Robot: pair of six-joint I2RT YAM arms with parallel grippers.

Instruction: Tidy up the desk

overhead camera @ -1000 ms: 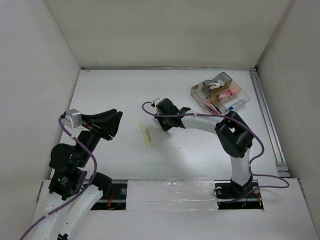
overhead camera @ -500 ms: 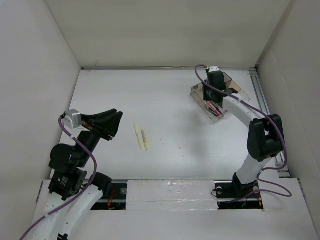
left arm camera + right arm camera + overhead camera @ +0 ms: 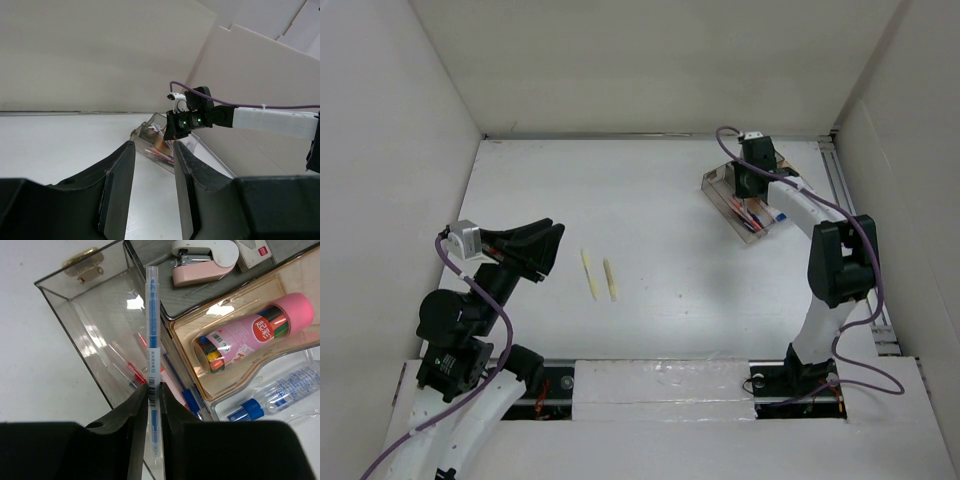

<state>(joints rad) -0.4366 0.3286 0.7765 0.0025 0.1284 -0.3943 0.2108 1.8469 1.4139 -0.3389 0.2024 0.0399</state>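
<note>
Nearest, at the bottom left of the top view, the left arm folded above the near left part of the counter (image 3: pixel 670 200), a large white matte top walled by white panels on the left, back and right. Left end effector (image 3: pixel 153 150) up off the surface and aimed across toward the far right, fingers parted to a middling gap with nothing between them. Just beyond it, flat on the counter and left of centre, two pale yellow sticks (image 3: pixel 610 279) side by side, close but apart, roughly parallel, well clear of both arms. Farther out on the right, the right arm stretched from its base at the near edge to the far right corner, alongside a metal rail (image 3: pixel 850 230) on the counter's right edge. There, a clear compartmented tray (image 3: pixel 70 310) resting on the counter, skewed to the walls. Right end effector (image 3: pixel 151 392) poised over the tray, fingers narrow and closed against a slim blue pen (image 3: pixel 152 315), lengthwise between them and reaching out over the tray's deep clear compartment. Inside the tray: a red pen (image 3: pixel 134 374) low in that compartment, a pink tube of coloured pens (image 3: pixel 250 332) in the amber section, a clear bottle with a blue cap (image 3: pixel 280 390) beside it, a pink stapler (image 3: pixel 202 260) farthest back.
</note>
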